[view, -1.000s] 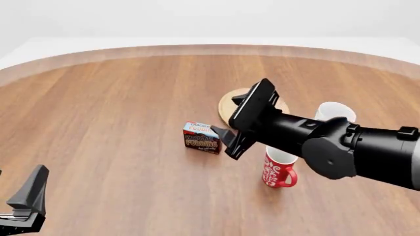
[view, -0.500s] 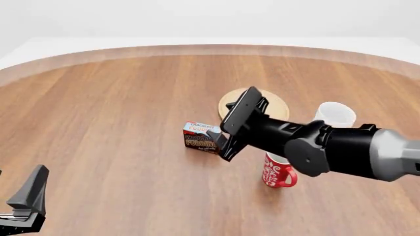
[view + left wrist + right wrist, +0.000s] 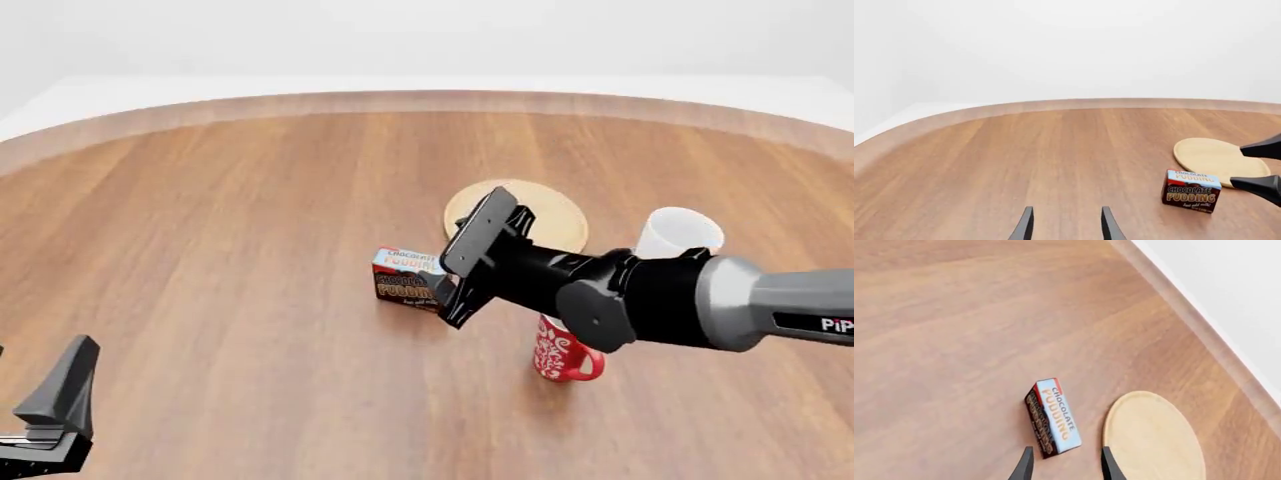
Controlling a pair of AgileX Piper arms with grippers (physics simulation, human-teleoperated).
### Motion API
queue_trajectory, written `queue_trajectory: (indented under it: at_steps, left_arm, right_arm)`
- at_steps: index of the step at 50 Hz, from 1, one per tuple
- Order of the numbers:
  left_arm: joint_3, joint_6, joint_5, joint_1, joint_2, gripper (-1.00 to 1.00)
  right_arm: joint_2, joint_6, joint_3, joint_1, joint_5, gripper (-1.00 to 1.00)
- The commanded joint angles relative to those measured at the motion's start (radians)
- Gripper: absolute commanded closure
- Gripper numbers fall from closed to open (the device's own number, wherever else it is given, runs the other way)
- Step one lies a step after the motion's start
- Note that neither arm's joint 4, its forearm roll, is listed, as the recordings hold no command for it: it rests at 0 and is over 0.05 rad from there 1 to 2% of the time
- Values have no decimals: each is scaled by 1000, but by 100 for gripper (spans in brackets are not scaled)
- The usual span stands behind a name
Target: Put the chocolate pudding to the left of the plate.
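The chocolate pudding [image 3: 404, 278] [image 3: 1191, 191] [image 3: 1053, 417] is a small dark-brown box with a light-blue and red top. It rests on the wooden table just left of and nearer than the plate [image 3: 550, 213] [image 3: 1211, 156] [image 3: 1154, 437], a tan disc. My right gripper [image 3: 447, 288] [image 3: 1066, 466] [image 3: 1259, 167] hovers open just right of the box, its fingertips [image 3: 1254, 184] close to the box's near end and apart from it. My left gripper [image 3: 47, 420] [image 3: 1066, 227] stays open at the near left corner, holding nothing.
A red patterned mug [image 3: 563, 350] stands under the right arm, nearer than the plate. A white mug [image 3: 681, 232] sits right of the plate. The right arm's body hides part of the plate's near edge.
My right gripper has dropped lower and moved left toward the pudding box, uncovering more of the plate. The left arm and the box have not moved.
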Motion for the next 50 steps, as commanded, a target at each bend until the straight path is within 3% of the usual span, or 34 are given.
queue_trajectory:
  at_steps: [1,35,50]
  left_arm:
    - [0,0,0,0,0,-100]
    - [0,0,0,0,0,-100]
    - [0,0,0,0,0,-100]
  right_arm:
    - [47,-7,-31,-10,-6,-100]
    - [184,48,-72,7,-65,-100]
    - [217,43,-77,-10,-80,-100]
